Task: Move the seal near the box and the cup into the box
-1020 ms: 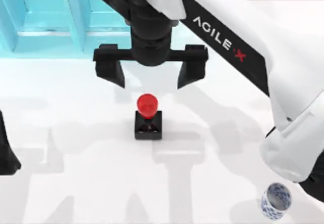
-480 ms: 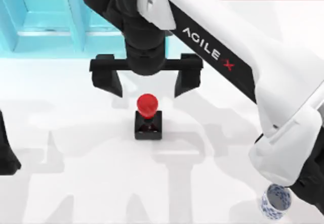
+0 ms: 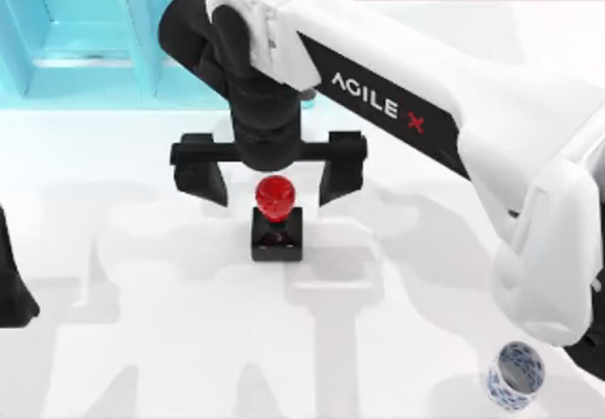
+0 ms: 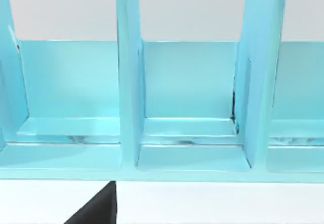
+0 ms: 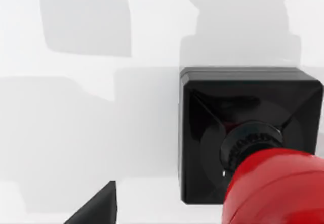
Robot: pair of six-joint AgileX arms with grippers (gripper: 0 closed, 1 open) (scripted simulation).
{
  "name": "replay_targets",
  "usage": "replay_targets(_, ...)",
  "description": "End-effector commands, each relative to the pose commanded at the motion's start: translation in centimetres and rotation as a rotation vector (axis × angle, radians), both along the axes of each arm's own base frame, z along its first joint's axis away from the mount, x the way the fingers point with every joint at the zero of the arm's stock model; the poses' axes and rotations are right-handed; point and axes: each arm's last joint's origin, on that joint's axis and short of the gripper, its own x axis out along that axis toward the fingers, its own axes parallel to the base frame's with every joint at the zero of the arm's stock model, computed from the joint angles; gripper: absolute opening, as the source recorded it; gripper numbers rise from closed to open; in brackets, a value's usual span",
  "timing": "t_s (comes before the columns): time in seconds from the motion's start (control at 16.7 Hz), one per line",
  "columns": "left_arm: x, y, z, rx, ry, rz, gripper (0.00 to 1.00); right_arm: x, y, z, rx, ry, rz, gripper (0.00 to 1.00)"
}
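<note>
White tabletop [image 3: 170,343] carries everything we see, with soft grey shadows of our arms across it. Our seal [image 3: 277,220], a small stamp with a black square block base and a glossy red round knob on top, stands upright near the middle of the tabletop, a little toward the far edge. In the right wrist view the seal [image 5: 250,148] sits on bare white surface, its red knob rising from the black block.

Our right gripper [image 3: 270,168] hangs directly above the seal's knob, its two black fingers [image 3: 200,168] spread wide apart, one on either side of the knob and touching nothing. The white right arm [image 3: 454,107], lettered AGILEX, reaches in from the right edge of the tabletop.

Beyond the gripper, along the far edge toward the far left corner, lies the translucent light-blue box [image 3: 85,31], split by upright dividers into compartments; the left wrist view faces the box [image 4: 187,102] and its open compartments. The seal is not yet near the box, with a wide gap of bare tabletop between them.

Well apart from all this, at the near right corner, stands the small round cup [image 3: 516,375] with a blue-and-white patterned outside and a white inside, upright on the tabletop.

Our left gripper [image 3: 13,282] sits parked at the left edge; we cannot tell how its fingers stand.
</note>
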Motion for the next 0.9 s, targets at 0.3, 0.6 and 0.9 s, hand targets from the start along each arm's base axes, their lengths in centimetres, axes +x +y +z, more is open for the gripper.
replay_targets(0.3,0.0,0.0,0.0,0.000,0.000,0.000,1.00,-0.1,-0.2,-2.9,0.004,-0.004,0.000,1.00)
replay_targets(0.6,0.0,0.0,0.0,0.000,0.000,0.000,1.00,-0.1,-0.2,-3.1,0.005,-0.005,0.000,1.00)
replay_targets(0.9,0.0,0.0,0.0,0.000,0.000,0.000,1.00,-0.1,-0.2,-3.1,0.005,-0.005,0.000,0.62)
